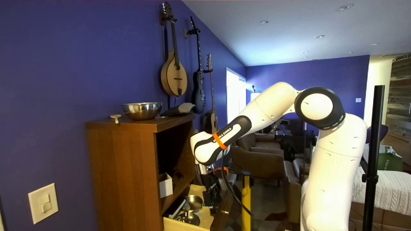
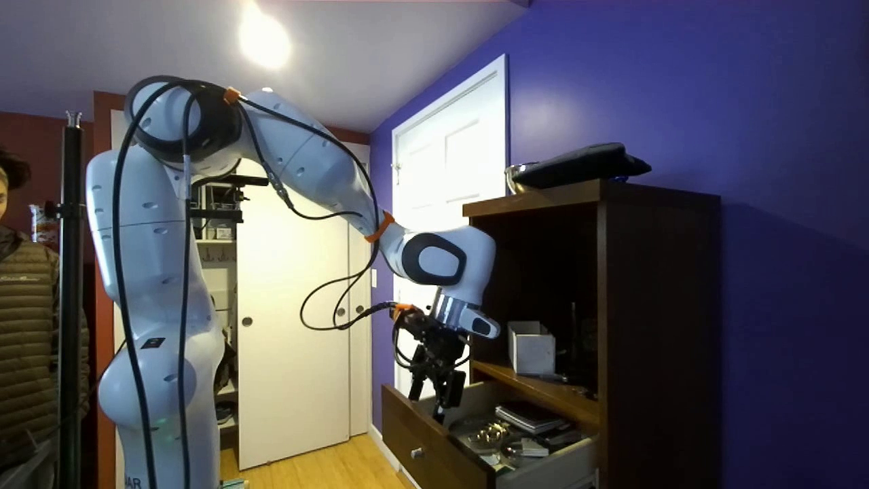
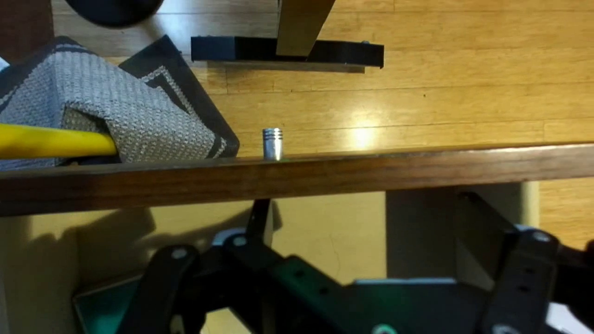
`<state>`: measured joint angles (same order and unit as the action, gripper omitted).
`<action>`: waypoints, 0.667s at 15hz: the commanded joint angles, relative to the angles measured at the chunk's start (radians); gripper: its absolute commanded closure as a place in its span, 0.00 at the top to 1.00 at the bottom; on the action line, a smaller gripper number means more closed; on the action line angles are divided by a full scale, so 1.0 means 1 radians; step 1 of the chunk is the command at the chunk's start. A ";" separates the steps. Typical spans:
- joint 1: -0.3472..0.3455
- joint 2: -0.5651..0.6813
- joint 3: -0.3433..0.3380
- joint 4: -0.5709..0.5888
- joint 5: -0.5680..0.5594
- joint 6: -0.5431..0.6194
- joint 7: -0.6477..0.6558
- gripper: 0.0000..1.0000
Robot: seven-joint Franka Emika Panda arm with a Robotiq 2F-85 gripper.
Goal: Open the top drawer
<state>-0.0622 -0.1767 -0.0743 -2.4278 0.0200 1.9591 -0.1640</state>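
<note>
Your gripper [image 3: 364, 200] has its 2 fingers [image 3: 258, 220] wide apart, holding nothing. They reach into the top drawer [image 2: 557, 466], which sticks out of the cabinet [image 2: 658, 319], probably to push its front [image 2: 440, 447] from behind.

Your arm [image 1: 273, 99] is white with black bands, orange straps [image 1: 220, 141]. Your gripper [image 3: 365, 202]: black. Your drawer [image 2: 441, 441]: brown front, yellowish-tan inside, silver knob [image 3: 272, 144] with ring grooves. You've got a brown wood-grain cabinet [image 1: 125, 176], purple-blue wall [image 1: 80, 57], silver bowl [image 1: 143, 111], white box [image 2: 533, 352], bright yellow pole [image 1: 246, 192], honey-toned plank floor [image 3: 455, 104]. Rug [image 3: 134, 109] you see: grey weave, blackish edge, pale border lines. Blanket [image 1: 385, 191]: cream, knit-patterned. Bag [image 1: 391, 161]: green, pale lettering. Armchair [image 1: 257, 161]: brown. Jacket [image 2: 27, 333]: olive-brown, horizontal quilting. Mandolin [image 1: 170, 80]: pale tan body.
</note>
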 commanded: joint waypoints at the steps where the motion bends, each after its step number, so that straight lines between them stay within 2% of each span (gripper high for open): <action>1: -0.003 -0.024 -0.007 0.006 -0.004 -0.075 0.008 1.00; 4: -0.002 -0.085 -0.007 -0.026 -0.005 -0.005 0.000 1.00; 6: -0.008 -0.187 -0.009 -0.071 -0.024 0.054 0.002 1.00; 10: -0.005 -0.374 -0.025 -0.129 -0.031 0.054 -0.050 1.00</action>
<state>-0.0645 -0.3718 -0.0854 -2.4654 0.0053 1.9927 -0.1727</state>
